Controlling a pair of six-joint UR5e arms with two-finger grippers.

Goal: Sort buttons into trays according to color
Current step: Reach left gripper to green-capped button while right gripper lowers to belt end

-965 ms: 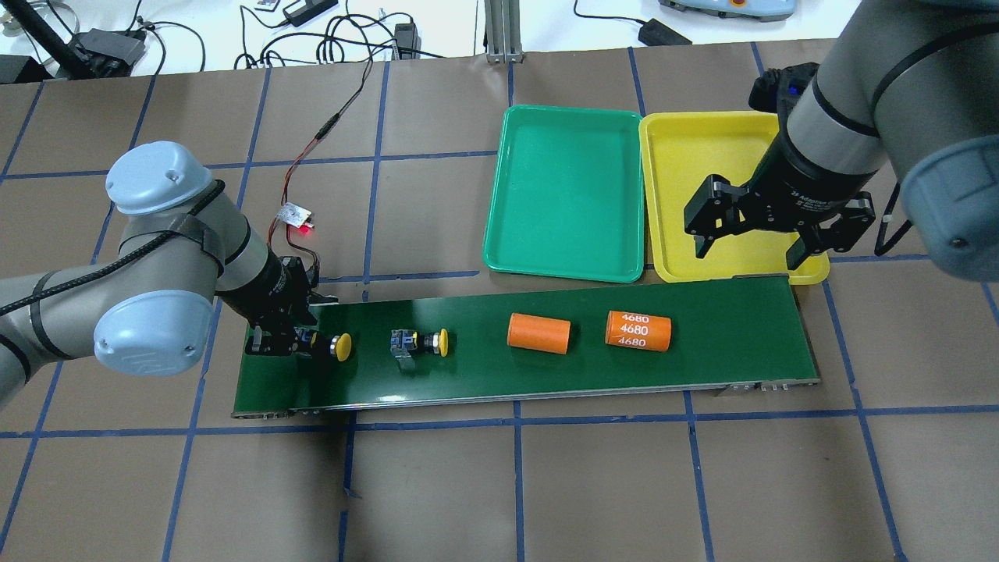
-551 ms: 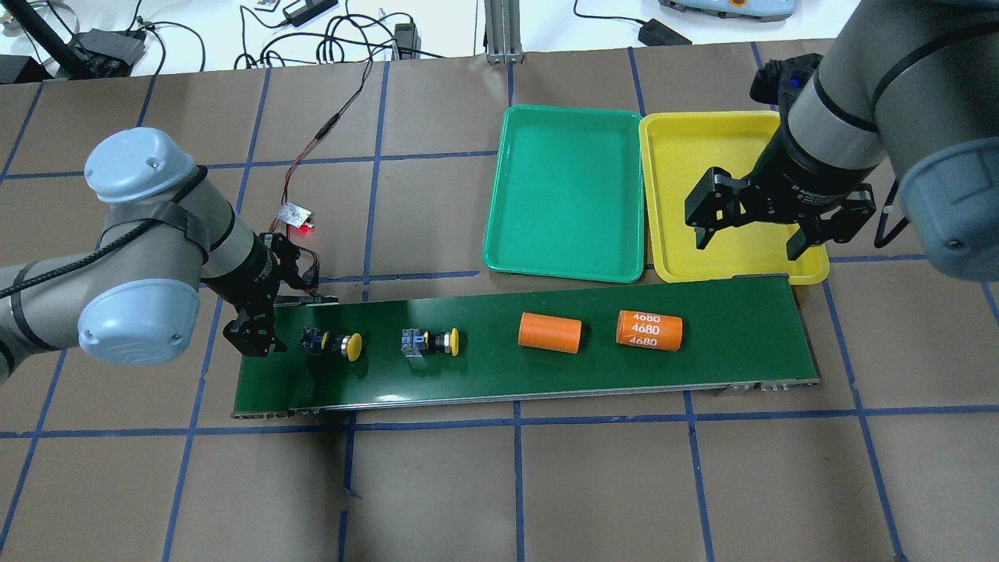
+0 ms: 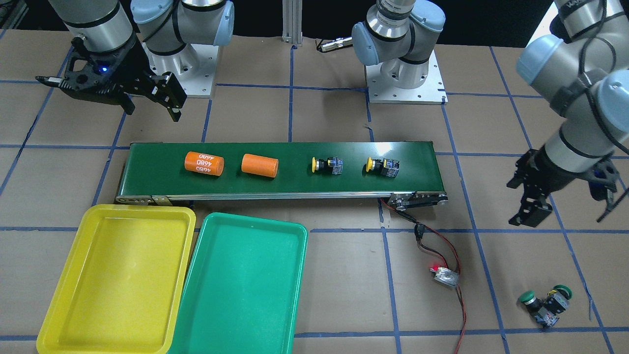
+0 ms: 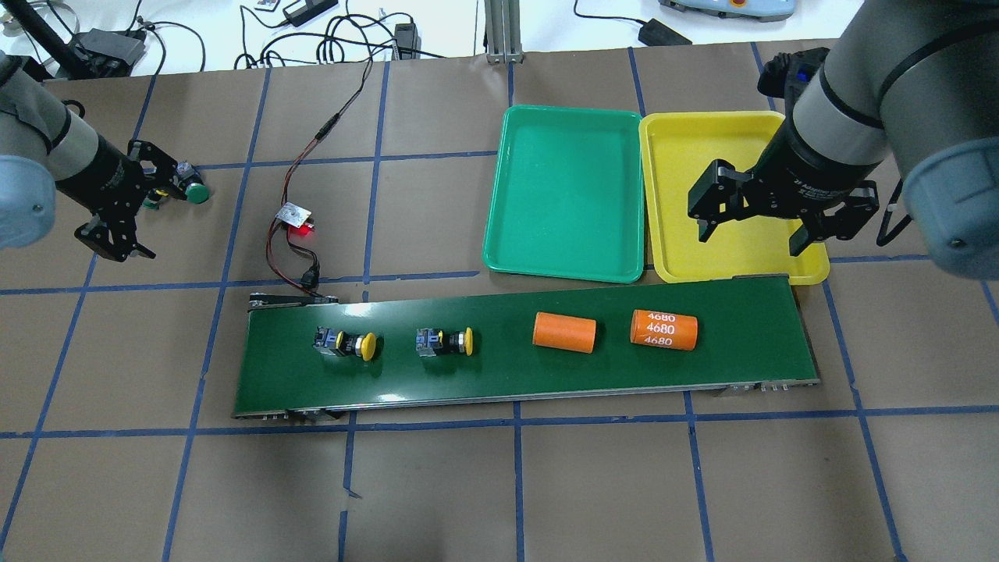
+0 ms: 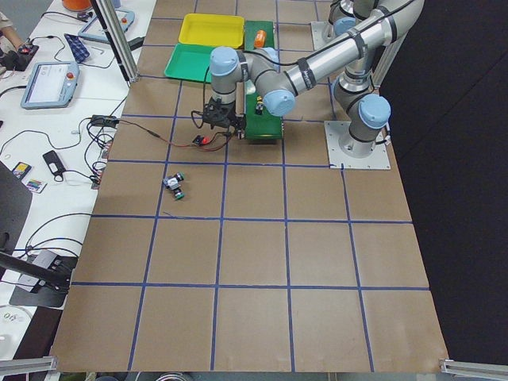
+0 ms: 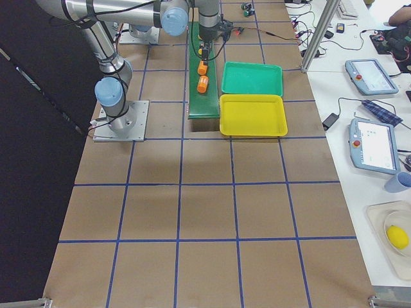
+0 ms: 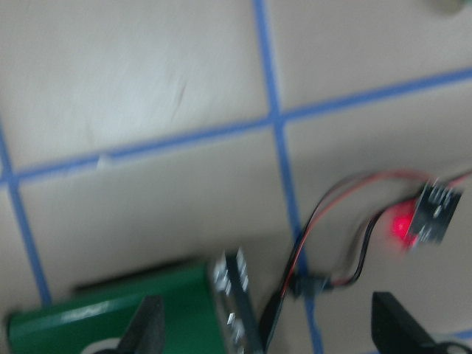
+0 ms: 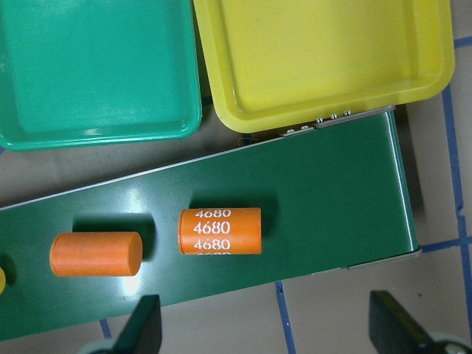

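Hanging spread and empty beyond the left end of the long dark-green conveyor belt (image 4: pixel 499 367), the robot's left gripper (image 3: pixel 560 219) has two small green-capped push-buttons (image 3: pixel 544 303) lying on the brown table paper just ahead of it, on the side away from the robot's base. They touch, caps angled apart. Two yellow-capped push-buttons (image 4: pixel 346 344) lie on their sides on the belt's left half, long axes along it, caps toward the trays. The right gripper (image 4: pixel 749 240), likewise spread and empty, hovers high over the belt's right half, near the shallow yellow plastic tray (image 4: pixel 702 140), beside the teal plastic tray (image 4: pixel 566 195). Two orange cylinders (image 4: pixel 565 332) lie between it and the buttons. The left arm looks nearer to all four buttons.
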